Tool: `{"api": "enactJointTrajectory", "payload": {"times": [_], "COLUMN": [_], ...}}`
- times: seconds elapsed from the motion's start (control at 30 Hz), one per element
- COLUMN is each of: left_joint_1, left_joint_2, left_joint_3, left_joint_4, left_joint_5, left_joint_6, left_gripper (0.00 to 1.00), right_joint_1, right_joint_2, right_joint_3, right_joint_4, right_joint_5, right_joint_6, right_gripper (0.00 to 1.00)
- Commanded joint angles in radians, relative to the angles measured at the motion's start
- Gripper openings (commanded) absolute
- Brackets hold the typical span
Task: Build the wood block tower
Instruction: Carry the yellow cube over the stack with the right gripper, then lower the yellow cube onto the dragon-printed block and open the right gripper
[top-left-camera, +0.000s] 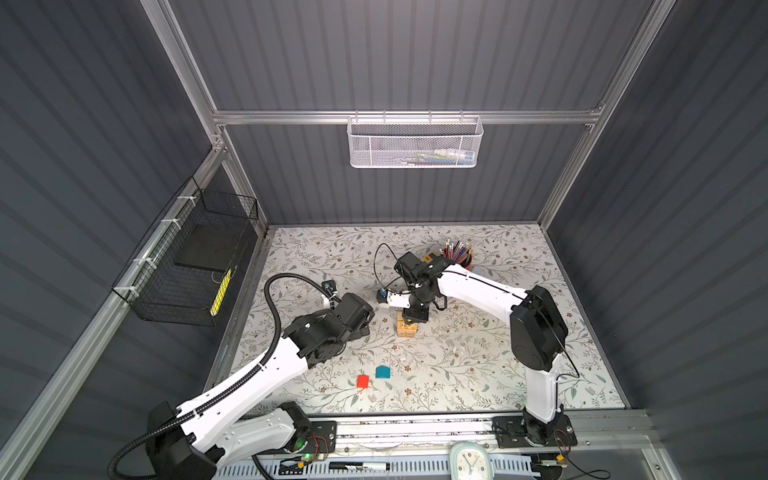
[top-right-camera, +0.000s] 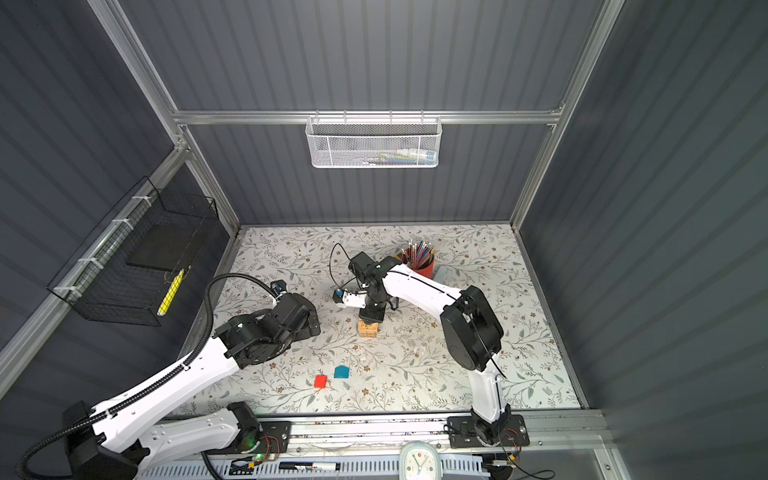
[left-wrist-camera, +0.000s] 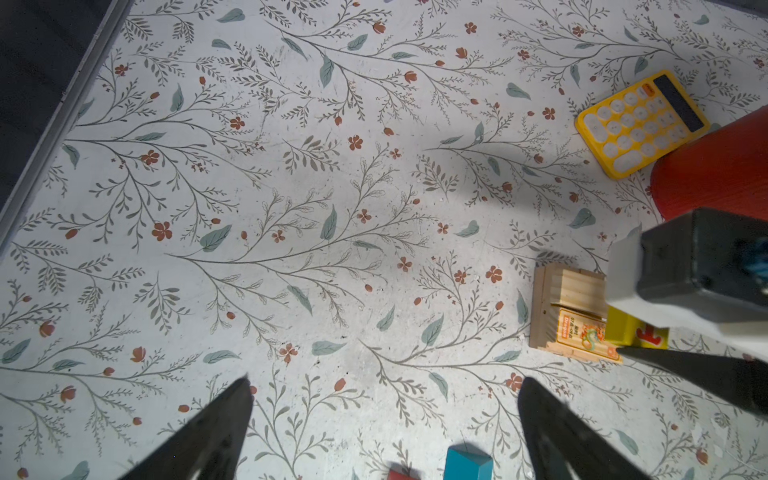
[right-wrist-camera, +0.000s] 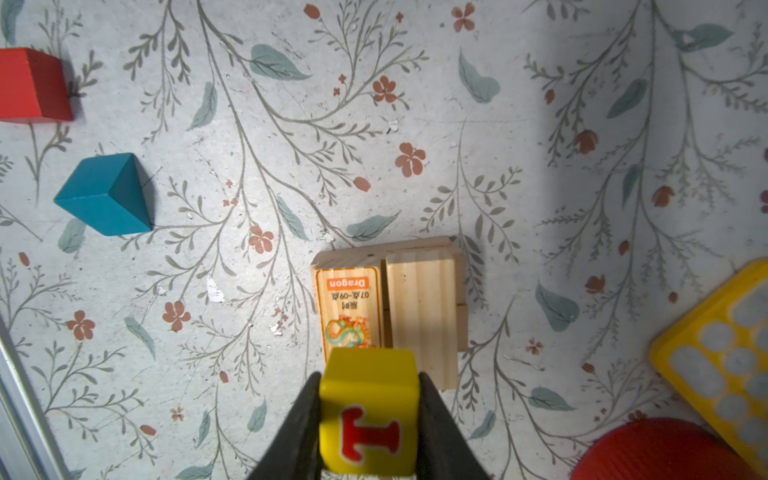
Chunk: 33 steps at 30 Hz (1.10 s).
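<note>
The wood block tower (top-left-camera: 406, 329) (top-right-camera: 368, 328) is a low stack of tan planks in crossed layers, its top plank (right-wrist-camera: 351, 307) printed with a dragon. My right gripper (right-wrist-camera: 370, 376) (top-left-camera: 415, 318) is shut on the yellow cube (right-wrist-camera: 368, 411) with a red letter. It holds the cube over one end of the stack (left-wrist-camera: 569, 316); I cannot tell if cube and plank touch. The red cube (top-left-camera: 363, 381) (right-wrist-camera: 29, 85) and the teal house-shaped block (top-left-camera: 383, 372) (right-wrist-camera: 106, 193) lie on the mat nearer the front. My left gripper (left-wrist-camera: 384, 382) hangs open over bare mat left of the tower.
A yellow calculator (left-wrist-camera: 640, 124) (right-wrist-camera: 723, 357) and a red pencil cup (top-right-camera: 422, 264) (right-wrist-camera: 665, 451) stand behind the tower. A white mesh basket (top-left-camera: 415, 143) hangs on the back wall and a black wire basket (top-left-camera: 187, 266) on the left wall. A clock (top-left-camera: 471, 461) and a marker (top-left-camera: 359, 466) lie at the front rail.
</note>
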Motion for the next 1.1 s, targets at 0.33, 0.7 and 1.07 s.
{"api": "enactJointTrajectory", "payload": {"times": [0.33, 0.7, 1.07], "left_joint_1": [0.007, 0.006, 0.007], "left_joint_2": [-0.012, 0.01, 0.002], "left_joint_3": [0.001, 0.011, 0.013], "left_joint_4": [-0.026, -0.028, -0.024], "left_joint_5": [-0.043, -0.036, -0.038], "left_joint_6": [-0.021, -0.016, -0.016], "left_gripper": [1.0, 1.0, 0.99], "right_joint_1": [0.003, 0.003, 0.003], "right_joint_2": [0.051, 0.055, 0.057], "right_joint_3": [0.007, -0.002, 0.012], "right_joint_4": [0.036, 0.039, 0.03], "right_joint_5": [0.01, 0.006, 0.0], "right_joint_6": [-0.036, -0.046, -0.044], "right_gripper": [0.34, 0.37, 0.41]}}
